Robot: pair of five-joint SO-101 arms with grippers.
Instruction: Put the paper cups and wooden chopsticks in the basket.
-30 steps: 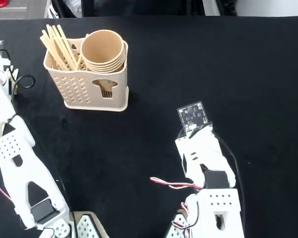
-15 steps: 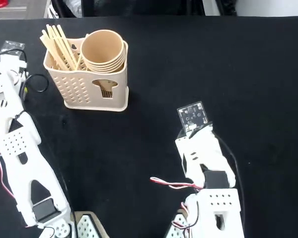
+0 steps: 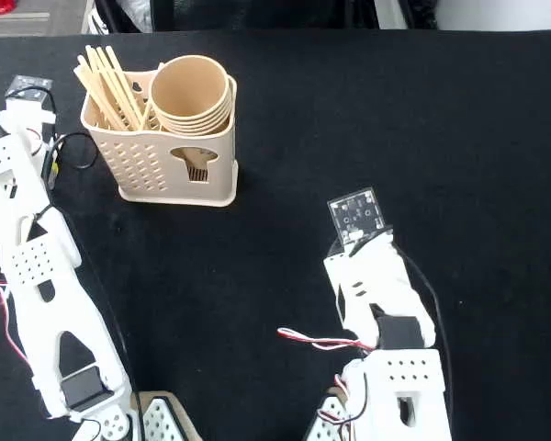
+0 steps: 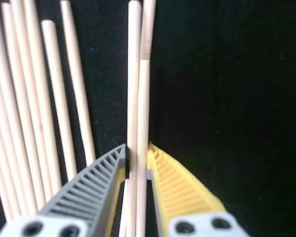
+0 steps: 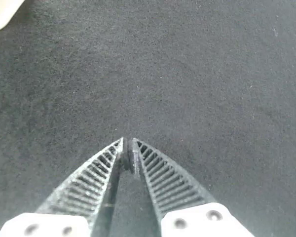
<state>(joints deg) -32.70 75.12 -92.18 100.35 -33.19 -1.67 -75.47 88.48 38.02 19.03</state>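
Two chopsticks (image 4: pixel 138 89) are clamped between the closed fingers of the left gripper (image 4: pixel 137 160). Further chopsticks (image 4: pixel 49 98) are seen just beside them on the table. Over the last second the left arm (image 3: pixel 32 266) has been swung up towards the basket (image 3: pixel 165 170), and its wrist is now set close beside the basket's wall. The paper cups (image 3: pixel 191 92) are already stacked inside, next to a leaning bundle of chopsticks (image 3: pixel 106 81), but several more chopsticks besides the held pair are still to go in. The right gripper (image 5: pixel 127 150) is shut on nothing above the black table (image 3: pixel 422 119), unmoved.
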